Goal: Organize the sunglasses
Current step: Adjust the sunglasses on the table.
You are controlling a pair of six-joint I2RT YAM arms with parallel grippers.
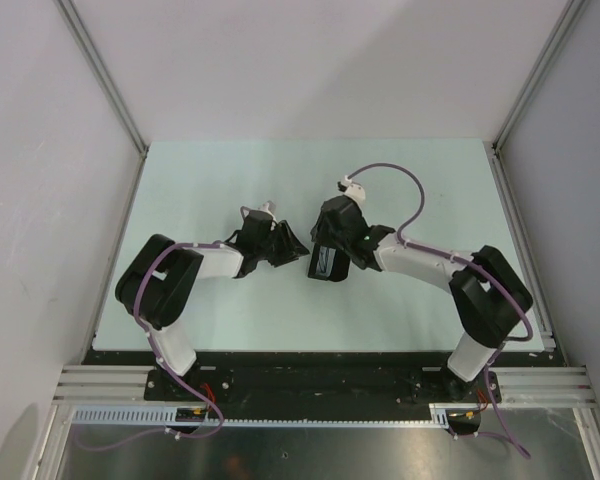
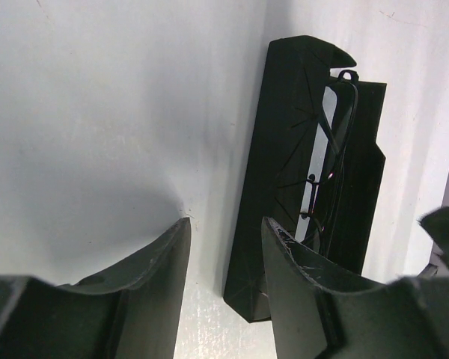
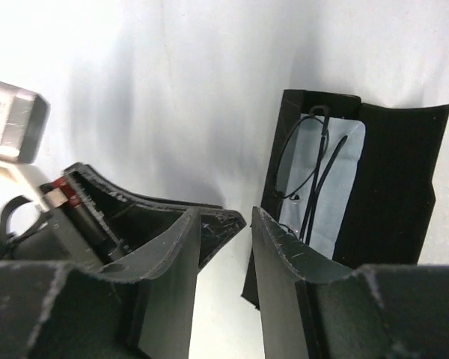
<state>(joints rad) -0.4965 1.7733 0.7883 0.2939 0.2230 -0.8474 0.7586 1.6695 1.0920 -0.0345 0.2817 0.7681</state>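
The sunglasses [image 3: 308,168], thin dark wire frames, lie folded inside the open black case [image 3: 395,176] on a light blue cloth [image 3: 335,206]. They also show in the left wrist view [image 2: 335,142], inside the case [image 2: 284,149]. My left gripper [image 2: 226,224] is open and empty just left of the case, its right finger [image 2: 299,277] in front of the case's near end. My right gripper [image 3: 228,217] is open and empty, with the case just to its right. In the top view both grippers, left [image 1: 290,248] and right [image 1: 322,250], meet at mid-table over the case [image 1: 325,264].
The left gripper's black fingers [image 3: 135,217] and a grey block [image 3: 11,123] on that arm sit close to the left of my right gripper. The pale table [image 1: 230,180] is walled by white panels at the back and sides.
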